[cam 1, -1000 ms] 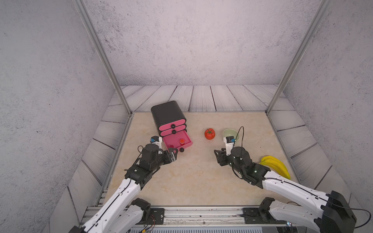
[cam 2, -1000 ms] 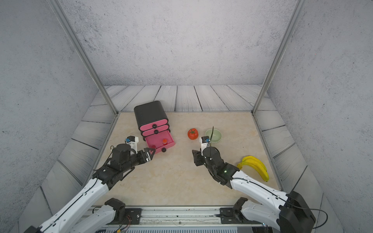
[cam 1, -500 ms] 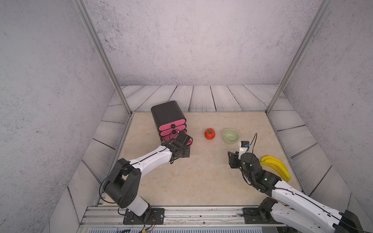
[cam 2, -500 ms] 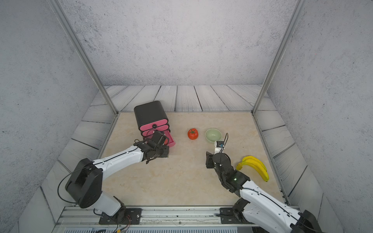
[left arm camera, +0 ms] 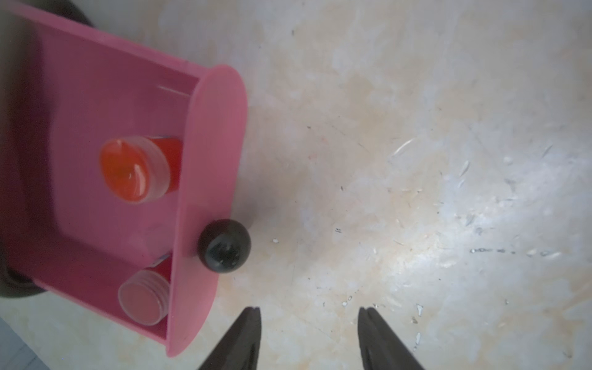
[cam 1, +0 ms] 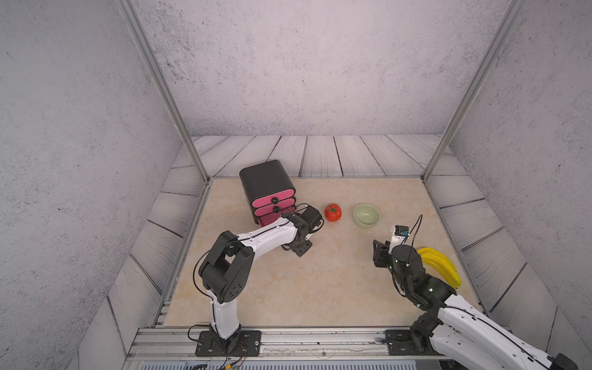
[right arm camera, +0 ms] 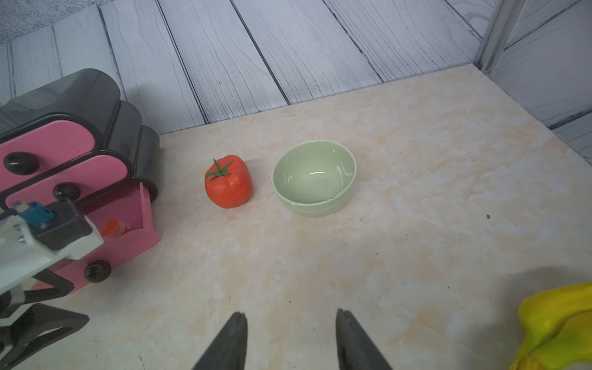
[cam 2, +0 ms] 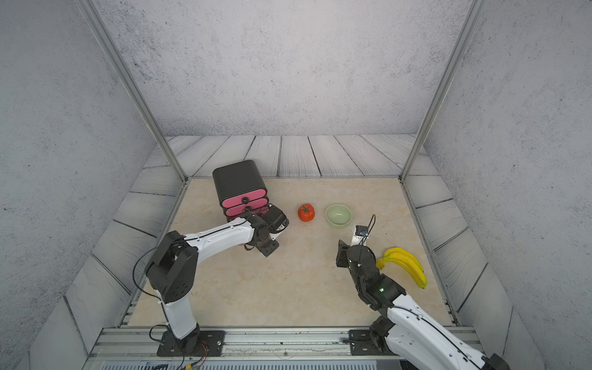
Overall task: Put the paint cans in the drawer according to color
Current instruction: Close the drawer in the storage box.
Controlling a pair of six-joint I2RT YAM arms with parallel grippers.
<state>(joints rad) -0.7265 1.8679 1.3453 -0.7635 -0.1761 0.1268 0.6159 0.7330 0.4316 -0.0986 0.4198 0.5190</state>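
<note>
Grey textured walls point(cam 1: 304, 64) and pale plank panels enclose a beige marbled tabletop point(cam 1: 320, 288), as seen in both top views. Findings, by descending size:

1. Left arm point(cam 1: 262, 238) reaches forward to the front of the chest; right arm point(cam 1: 464, 317) is held back on its own side, beside the bananas point(cam 1: 440, 266).
2. Black chest of drawers point(cam 1: 267, 182) stands at the far left of the tabletop. Two upper pink fronts sit flush; the bottom drawer point(left arm camera: 105, 96) stands drawn out.
3. Pale green bowl point(right arm camera: 314, 179) and red tomato point(right arm camera: 228, 181) stand side by side, apart, to the right of the chest.
4. Left tool point(left arm camera: 309, 339): jaws parted, nothing between them, over bare tabletop just outside the drawer front. The black knob point(left arm camera: 224, 246) of that drawer lies near one fingertip, not touching it.
5. Right tool point(right arm camera: 291, 339): jaws parted and empty, over bare tabletop, well apart from the chest, with tomato and bowl ahead of it.
6. Paint cans: the orange can point(left arm camera: 134, 169) and the red can point(left arm camera: 144, 299) both lie inside the bottom drawer against its front wall, apart from each other. The red can is the nearer to the left tool, separated from it by the drawer front. Other cans are not visible
</note>
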